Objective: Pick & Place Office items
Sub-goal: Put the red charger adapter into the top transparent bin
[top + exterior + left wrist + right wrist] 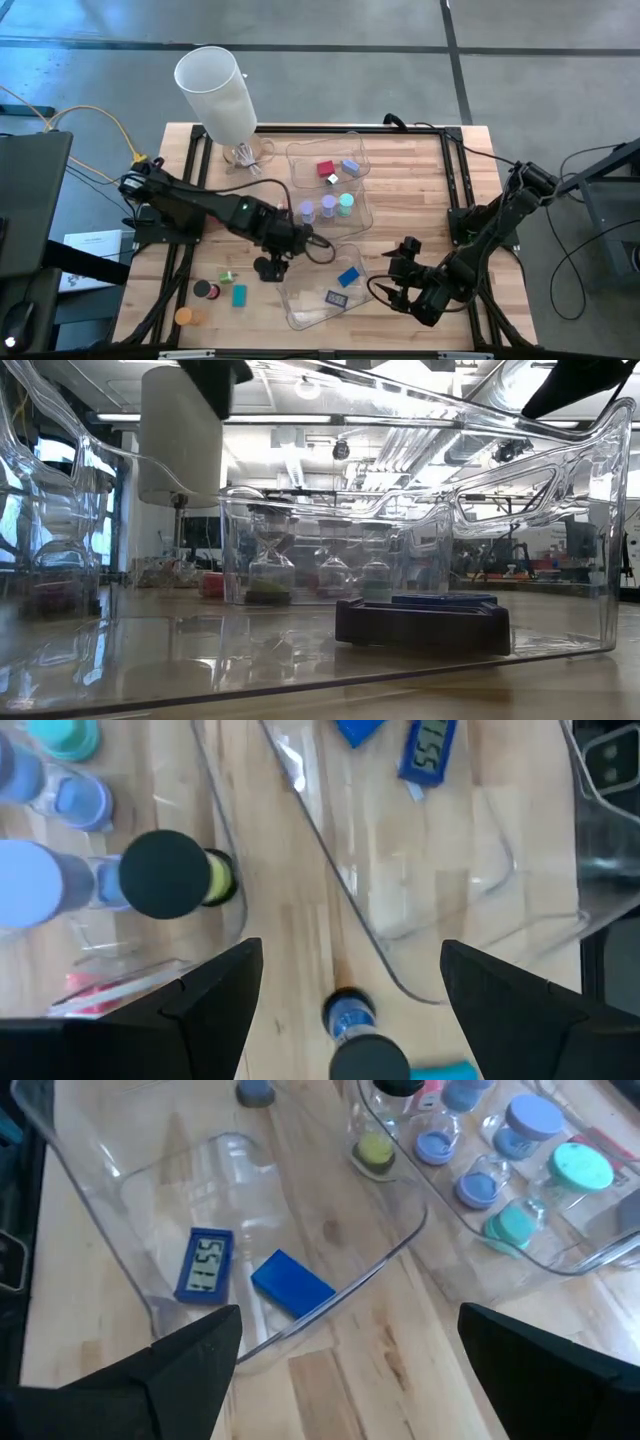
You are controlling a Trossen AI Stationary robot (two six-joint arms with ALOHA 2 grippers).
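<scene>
- Jaws of the left gripper (345, 990) stand wide apart and hold nothing, hovering over a blue sand timer (349, 1016) standing upright on the bench just beside the near clear tray (310, 305).
- Right gripper (345, 1370), equally spread and empty, waits by that tray's other side.
- The timer looks light, smooth, probably fragile and prone to tipping; gripping across its top cap seems safest.

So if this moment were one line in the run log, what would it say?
left gripper: open, above table between clear plastic trays | right gripper: open, beside near tray | flat blue rectangle: in near tray
</scene>
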